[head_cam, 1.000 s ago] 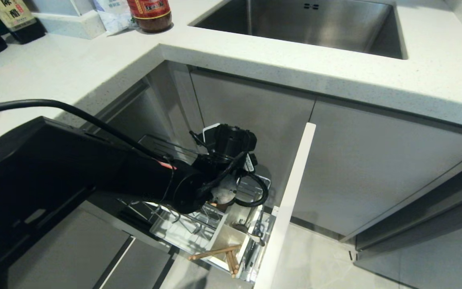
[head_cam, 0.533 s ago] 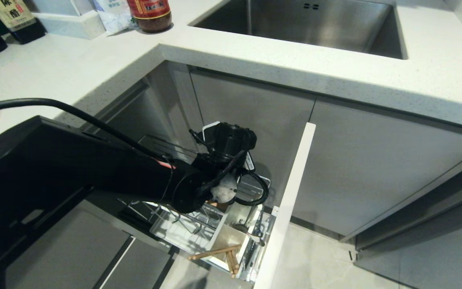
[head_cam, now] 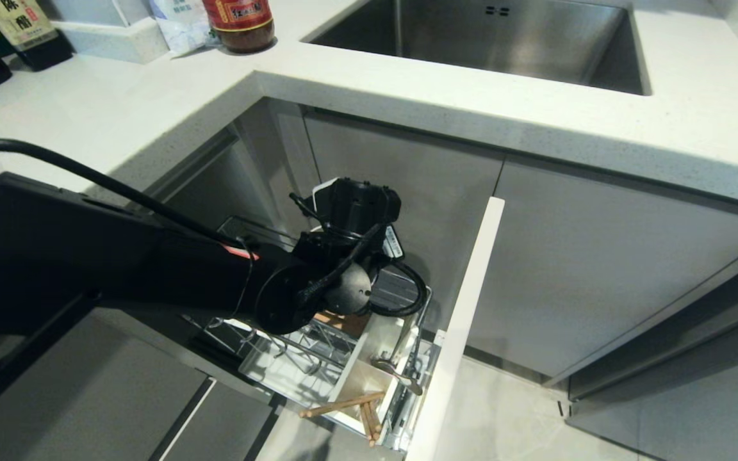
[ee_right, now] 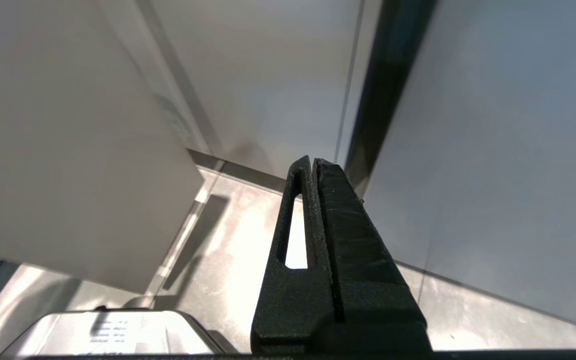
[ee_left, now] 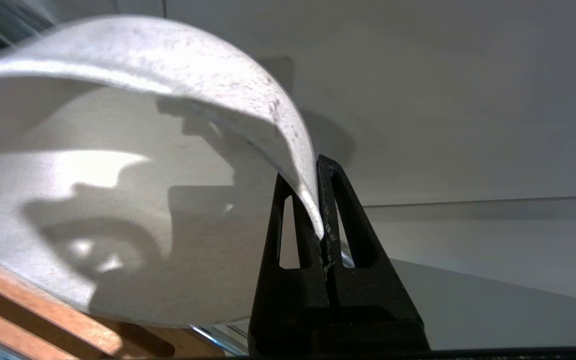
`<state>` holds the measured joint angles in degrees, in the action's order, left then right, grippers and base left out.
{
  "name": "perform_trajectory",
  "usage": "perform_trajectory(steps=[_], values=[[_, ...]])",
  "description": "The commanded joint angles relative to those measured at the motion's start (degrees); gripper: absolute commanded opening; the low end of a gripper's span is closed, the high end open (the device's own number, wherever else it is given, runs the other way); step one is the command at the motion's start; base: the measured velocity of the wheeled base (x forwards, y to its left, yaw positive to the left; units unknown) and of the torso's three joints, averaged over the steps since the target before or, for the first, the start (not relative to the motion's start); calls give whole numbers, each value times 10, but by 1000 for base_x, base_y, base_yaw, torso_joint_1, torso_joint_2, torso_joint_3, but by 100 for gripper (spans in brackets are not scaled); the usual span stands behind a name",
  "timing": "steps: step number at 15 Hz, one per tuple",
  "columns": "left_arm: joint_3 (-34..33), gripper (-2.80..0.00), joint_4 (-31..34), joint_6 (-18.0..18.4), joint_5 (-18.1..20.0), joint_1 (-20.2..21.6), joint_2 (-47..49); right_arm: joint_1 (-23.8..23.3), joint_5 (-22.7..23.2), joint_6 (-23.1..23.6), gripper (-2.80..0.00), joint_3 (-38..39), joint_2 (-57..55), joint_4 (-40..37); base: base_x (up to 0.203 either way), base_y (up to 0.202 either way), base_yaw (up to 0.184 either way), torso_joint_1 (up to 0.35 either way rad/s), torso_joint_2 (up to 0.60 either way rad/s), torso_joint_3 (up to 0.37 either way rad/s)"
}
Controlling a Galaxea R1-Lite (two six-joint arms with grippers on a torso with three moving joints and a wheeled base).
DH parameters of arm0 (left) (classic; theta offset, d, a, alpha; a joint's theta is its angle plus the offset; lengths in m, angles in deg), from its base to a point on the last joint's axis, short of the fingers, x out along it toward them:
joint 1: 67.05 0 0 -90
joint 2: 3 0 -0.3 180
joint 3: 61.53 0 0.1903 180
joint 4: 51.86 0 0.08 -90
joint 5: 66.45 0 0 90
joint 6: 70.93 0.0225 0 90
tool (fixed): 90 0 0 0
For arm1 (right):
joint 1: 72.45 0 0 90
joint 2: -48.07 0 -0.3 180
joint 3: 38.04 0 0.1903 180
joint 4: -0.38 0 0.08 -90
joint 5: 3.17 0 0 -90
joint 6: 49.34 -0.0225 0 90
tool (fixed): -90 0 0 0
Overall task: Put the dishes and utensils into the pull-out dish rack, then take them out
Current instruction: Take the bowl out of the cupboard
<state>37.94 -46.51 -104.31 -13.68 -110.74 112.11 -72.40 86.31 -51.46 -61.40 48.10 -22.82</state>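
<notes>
The left gripper (ee_left: 320,200) has been closed within the last second, and the thin rim of the speckled bowl (ee_left: 133,165) is now pinched between its two fingers (ee_left: 293,235). In the head view the arm is seen a little higher and further to the left than half a second ago, and the wooden strip (head_cam: 343,322), which was hidden under the wrist, has been partly uncovered. From this it is judged that the unloading part of the task has been started and that the bowl is being taken out of the dish rack (head_cam: 401,378).

The bowl is held just above the wooden strip (ee_left: 43,320), at the far end of the rack. It is tilted, with its opening turned toward the wrist camera. A bowl has no long axis; only the direction of its opening can be given.

The chopsticks (head_cam: 350,406) are left in the utensil cup (head_cam: 359,378) at the near end, with their long axis pointing near and left. The spoon (head_cam: 401,378) lies beside them.

The right gripper (ee_right: 313,165) is parked low beside the cabinet with its fingers pressed together on nothing.
</notes>
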Motion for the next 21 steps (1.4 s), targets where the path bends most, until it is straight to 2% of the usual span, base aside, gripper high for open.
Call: perform_trajectory(steps=[1, 5, 9, 13, 16, 18, 21], values=[[0, -280, -2, -2, 0, -1, -25, 0, 0, 0, -280, 0, 0, 0, 0, 0, 0, 0, 0, 0], [-4, -280, -1, 7, 0, -7, -75, 0, 0, -1, -280, 0, 0, 0, 0, 0, 0, 0, 0, 0], [-19, -280, 0, 32, -14, -32, -190, 0, 0, 0, -280, 0, 0, 0, 0, 0, 0, 0, 0, 0], [-23, -280, -1, 86, -38, -45, -331, 0, 0, 0, -280, 0, 0, 0, 0, 0, 0, 0, 0, 0], [-24, -280, -4, 149, -43, -45, -421, 0, 0, 0, -280, 0, 0, 0, 0, 0, 0, 0, 0, 0], [-24, -280, -4, 188, -45, -22, -447, 0, 0, 0, -280, 0, 0, 0, 0, 0, 0, 0, 0, 0], [-23, -280, -4, 237, -39, 75, -474, 0, 0, -1, -280, 0, 0, 0, 0, 0, 0, 0, 0, 0]])
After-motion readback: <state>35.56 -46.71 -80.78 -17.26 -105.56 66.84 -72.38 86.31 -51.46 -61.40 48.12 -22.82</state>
